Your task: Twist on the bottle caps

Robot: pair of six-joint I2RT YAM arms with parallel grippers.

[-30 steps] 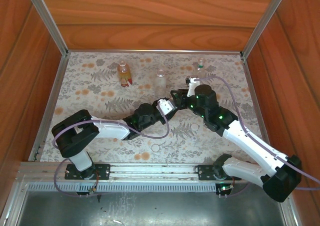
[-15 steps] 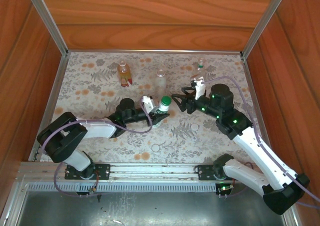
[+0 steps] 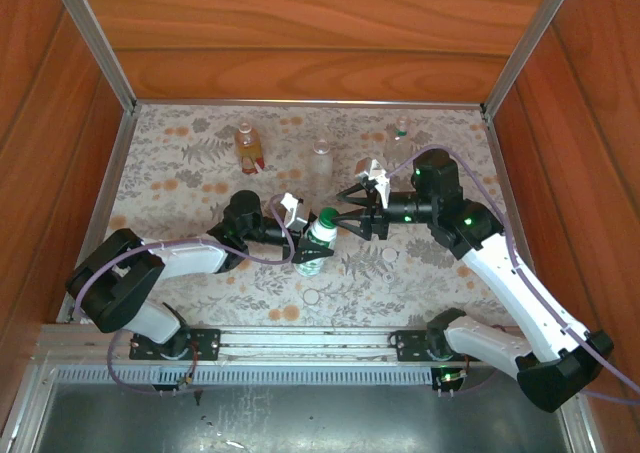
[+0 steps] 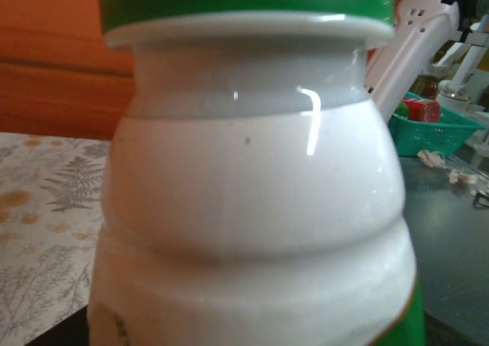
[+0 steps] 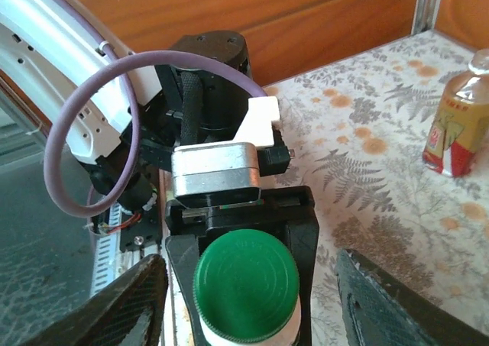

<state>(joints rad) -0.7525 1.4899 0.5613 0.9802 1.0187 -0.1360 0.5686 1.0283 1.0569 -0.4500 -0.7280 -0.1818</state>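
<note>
**Change, left to right.** The left pincer [image 3: 306, 243] has drawn back slightly toward its own side of the bench [image 3: 170, 188]. It is holding the white bottle [image 3: 317, 245] close to the spot where both arms were crowding together a second ago. Its jaws are standing narrow and clamped low on the bottle's body, and it is holding the bottle roughly upright (whether the base is touching the bench cannot be told). The green cap [image 3: 326, 216] is already sitting on the neck. In the left wrist view its lower edge is lying right on the neck ring of the bottle [image 4: 252, 208]. The right pincer [image 3: 343, 213] pulled off to the right half a second ago and is now coming back in, jaws wide and holding nothing.

**Meaning for the task.** The cap is looking placed but, by my reading, not yet tightened. The arms appear to be setting up the usual division — one holding, the other turning.

**Cap relative to the right pincer.** In the right wrist view the cap [image 5: 244, 285] is lying squarely between the two dark fingers [image 5: 130, 308]. A clear gap is showing on each side and it is touching neither. The amber bottle [image 5: 457, 128] is standing well apart — off at the far right of that view.
</note>
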